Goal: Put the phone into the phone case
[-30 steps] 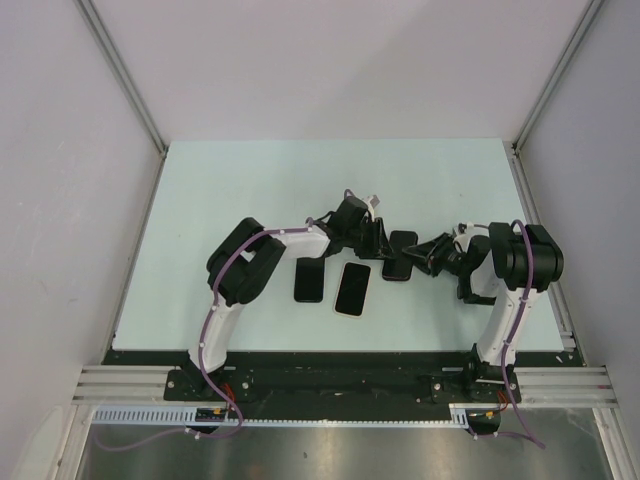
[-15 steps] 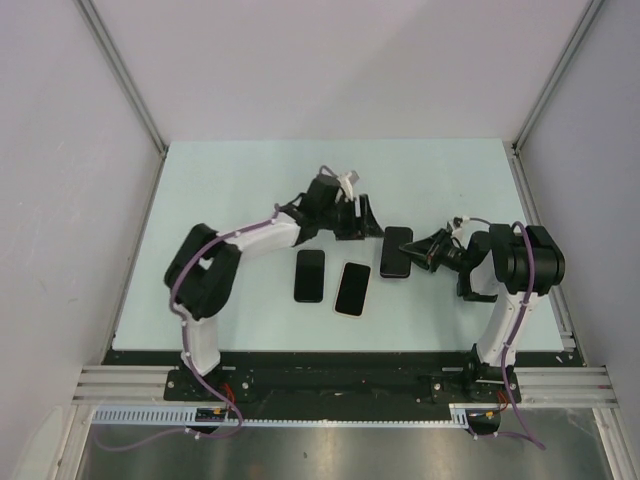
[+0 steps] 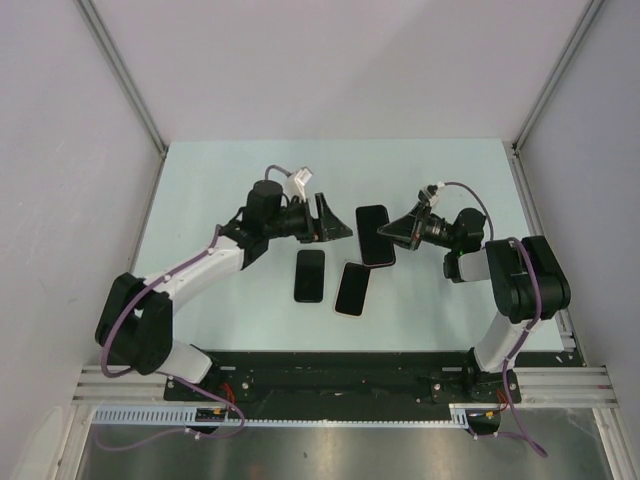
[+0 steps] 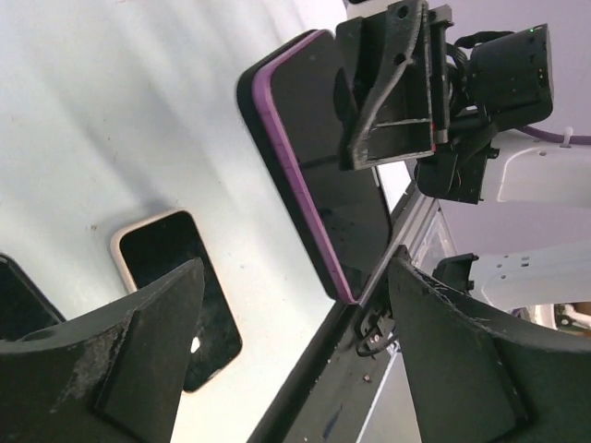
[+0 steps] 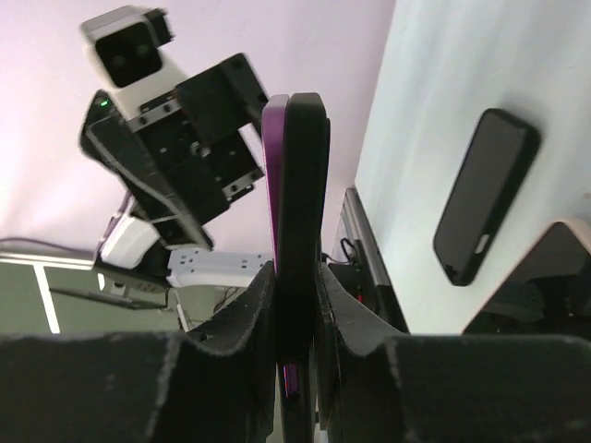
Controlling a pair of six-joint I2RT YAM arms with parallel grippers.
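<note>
My right gripper (image 3: 394, 230) is shut on a purple-edged phone (image 3: 373, 235) that sits against a black case, and holds it above the table. In the right wrist view the phone (image 5: 295, 185) shows edge-on between my fingers (image 5: 231, 351). In the left wrist view the phone (image 4: 323, 175) hangs in the air with the right gripper (image 4: 392, 92) clamped on its far end. My left gripper (image 3: 336, 220) is open and empty, just left of the phone and apart from it; it also shows in the left wrist view (image 4: 295, 277).
A black phone (image 3: 309, 275) and a phone with a pale rim (image 3: 351, 288) lie flat on the light table (image 3: 220, 180) below the grippers. They also show in the right wrist view: black (image 5: 485, 208), pale-rimmed (image 5: 549, 277). Grey walls surround the table.
My left gripper has let go of the phone and drawn back to the left. My right gripper has lifted the phone and carried it back and to the left.
</note>
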